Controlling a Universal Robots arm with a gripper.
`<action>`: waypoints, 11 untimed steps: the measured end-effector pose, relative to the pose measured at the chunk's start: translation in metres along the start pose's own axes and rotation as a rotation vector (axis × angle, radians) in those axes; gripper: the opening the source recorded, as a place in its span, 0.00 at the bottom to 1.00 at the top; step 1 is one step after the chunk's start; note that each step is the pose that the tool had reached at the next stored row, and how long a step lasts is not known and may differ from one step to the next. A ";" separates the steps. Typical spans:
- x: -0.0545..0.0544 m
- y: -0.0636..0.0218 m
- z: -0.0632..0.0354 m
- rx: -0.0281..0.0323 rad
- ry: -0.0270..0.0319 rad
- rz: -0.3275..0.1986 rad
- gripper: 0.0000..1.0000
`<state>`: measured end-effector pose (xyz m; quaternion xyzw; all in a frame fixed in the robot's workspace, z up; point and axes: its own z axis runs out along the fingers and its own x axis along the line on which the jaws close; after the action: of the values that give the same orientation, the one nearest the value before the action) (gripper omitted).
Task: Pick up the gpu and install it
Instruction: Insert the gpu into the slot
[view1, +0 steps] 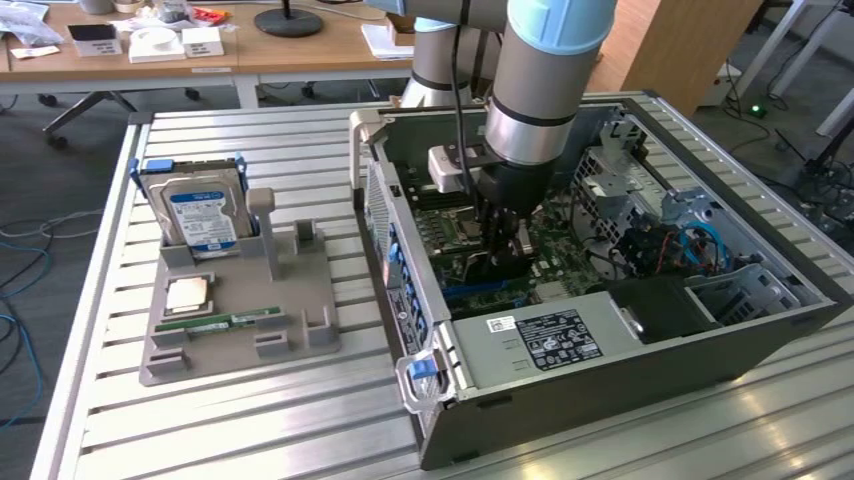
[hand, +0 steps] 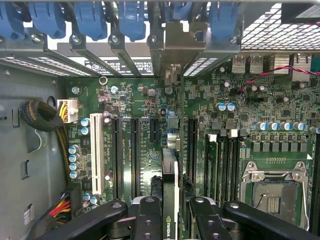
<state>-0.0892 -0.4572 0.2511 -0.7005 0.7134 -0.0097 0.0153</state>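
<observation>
The gpu (hand: 170, 172) is seen edge-on in the wrist view, as a thin dark card with a green logo. It stands upright over the green motherboard (hand: 225, 130), between the long black slots. Its pale metal bracket (hand: 175, 45) reaches the case's rear slot openings. My gripper (hand: 171, 217) is shut on the card, with a black finger (hand: 149, 217) on either side. In the exterior view the gripper (view1: 502, 255) reaches straight down into the open computer case (view1: 601, 360), low over the board. I cannot tell whether the card's edge sits in a slot.
Empty expansion slots (hand: 116, 155) lie beside the card, with the CPU socket (hand: 272, 192) further off. Blue latches (hand: 90, 20) line the rear openings, and a cable bundle (hand: 42, 117) curls at the case wall. A grey fixture (view1: 307, 290) outside the case holds a hard drive (view1: 200, 215) and a memory stick (view1: 220, 323).
</observation>
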 end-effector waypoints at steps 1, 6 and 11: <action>0.000 0.0000 0.0000 0.0000 0.0000 0.000 0.26; 0.000 0.0001 0.0001 0.0004 -0.0018 0.000 0.26; 0.000 0.0002 0.0007 0.0004 -0.0019 0.000 0.26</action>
<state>-0.0894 -0.4576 0.2504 -0.7005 0.7134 -0.0092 0.0161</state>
